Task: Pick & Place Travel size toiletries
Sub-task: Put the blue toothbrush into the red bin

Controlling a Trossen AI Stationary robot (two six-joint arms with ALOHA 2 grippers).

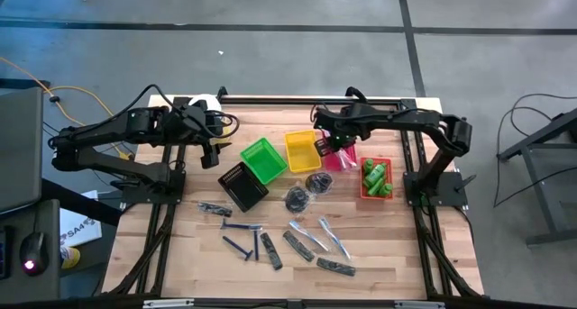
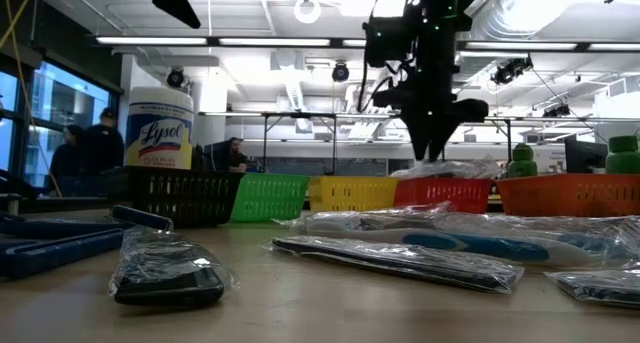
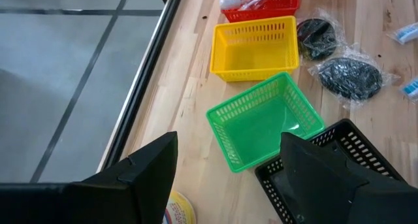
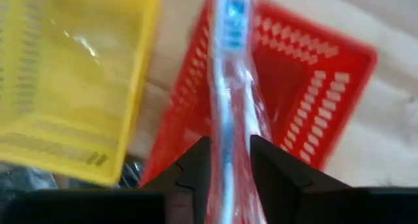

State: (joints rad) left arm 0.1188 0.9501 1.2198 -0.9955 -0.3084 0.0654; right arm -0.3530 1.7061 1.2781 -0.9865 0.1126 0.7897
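In the high view the right gripper (image 1: pixel 335 147) is poised over the red basket (image 1: pixel 341 161), while in the right wrist view a bagged toothbrush (image 4: pixel 230 87) is loosely pinched between parting fingers (image 4: pixel 196 165), so release is best completed squarely above the basket.

Bkgd: grey concrete floor (image 1: pixel 270 7) w/ dark seam lines; ceiling strip lights (image 2: pixel 200 40); window (image 2: pixel 45 108) at left; people seated behind; exposed ducts overhead.
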